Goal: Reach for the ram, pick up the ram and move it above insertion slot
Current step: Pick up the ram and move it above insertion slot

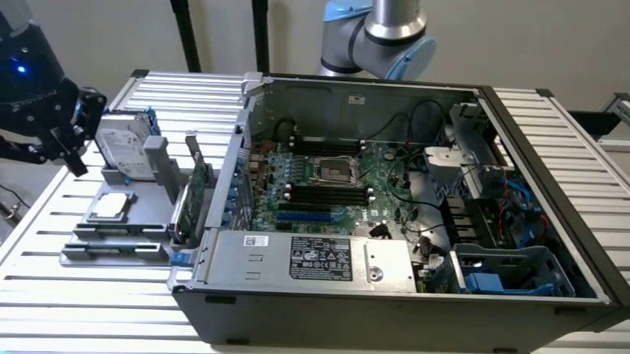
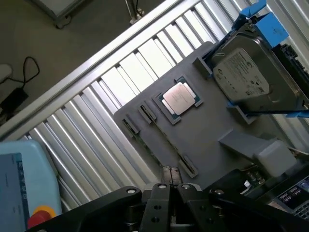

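Noted tool [image 2: 170, 176] pinched shut, gripping nothing. Found ram [image 1: 114, 230] in tray [image 1: 138, 195] holder, at 5 o'clock from tool in exterior view, well apart, long axis running 3 to 9.

The slatted aluminium table [image 1: 59, 295] bears a grey fixture plate [image 2: 207, 145] near the fingers [image 2: 157, 200] and an open computer case [image 1: 394, 313] beyond.

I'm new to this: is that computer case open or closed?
Open: the case has its side uncovered, leaving the motherboard inside in plain sight in the exterior view.
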`<state>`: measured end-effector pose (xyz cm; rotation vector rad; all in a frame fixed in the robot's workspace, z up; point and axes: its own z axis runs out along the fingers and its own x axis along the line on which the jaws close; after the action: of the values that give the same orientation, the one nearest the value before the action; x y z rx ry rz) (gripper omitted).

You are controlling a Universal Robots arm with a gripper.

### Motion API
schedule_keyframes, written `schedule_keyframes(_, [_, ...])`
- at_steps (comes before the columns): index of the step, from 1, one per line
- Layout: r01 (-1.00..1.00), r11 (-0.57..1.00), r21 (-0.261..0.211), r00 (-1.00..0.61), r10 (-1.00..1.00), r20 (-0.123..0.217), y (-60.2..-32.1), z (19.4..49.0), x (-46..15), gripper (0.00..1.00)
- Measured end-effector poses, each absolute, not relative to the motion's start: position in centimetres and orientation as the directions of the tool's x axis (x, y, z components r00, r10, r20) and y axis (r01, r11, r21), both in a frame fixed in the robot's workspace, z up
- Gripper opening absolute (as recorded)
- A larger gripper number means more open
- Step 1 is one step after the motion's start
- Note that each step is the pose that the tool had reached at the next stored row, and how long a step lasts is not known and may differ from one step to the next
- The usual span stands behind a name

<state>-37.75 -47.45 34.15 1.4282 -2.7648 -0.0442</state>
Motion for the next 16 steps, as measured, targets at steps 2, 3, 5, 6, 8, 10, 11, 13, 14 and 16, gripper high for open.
schedule_keyframes(2, [-0.836, 0.548, 0.039, -0.548, -0.836, 0.013, -47.45, 34.14, -37.75, 0.11])
schedule_keyframes(3, [-0.845, 0.533, 0.039, -0.533, -0.846, 0.013, -47.45, 34.14, -37.75, 0.11])
schedule_keyframes(5, [-0.864, 0.502, 0.039, -0.502, -0.865, 0.013, -47.45, 34.14, -37.75, 0.11])
schedule_keyframes(6, [-0.873, 0.486, 0.039, -0.486, -0.874, 0.013, -47.45, 34.14, -37.75, 0.11])
schedule_keyframes(8, [-0.890, 0.453, 0.039, -0.453, -0.891, 0.013, -47.45, 34.14, -37.75, 0.11])
schedule_keyframes(10, [-0.906, 0.421, 0.039, -0.421, -0.907, 0.013, -47.45, 34.13, -37.75, 0.11])
schedule_keyframes(11, [-0.914, 0.405, 0.039, -0.404, -0.914, 0.013, -47.45, 34.13, -37.75, 0.11])
schedule_keyframes(13, [-0.928, 0.372, 0.039, -0.371, -0.928, 0.013, -47.45, 34.12, -37.75, 0.11])
schedule_keyframes(14, [-0.934, 0.355, 0.039, -0.354, -0.935, 0.013, -47.45, 34.11, -37.75, 0.11])
schedule_keyframes(16, [-0.947, 0.319, 0.039, -0.319, -0.948, 0.013, -47.45, 34.11, -37.75, 0.11])
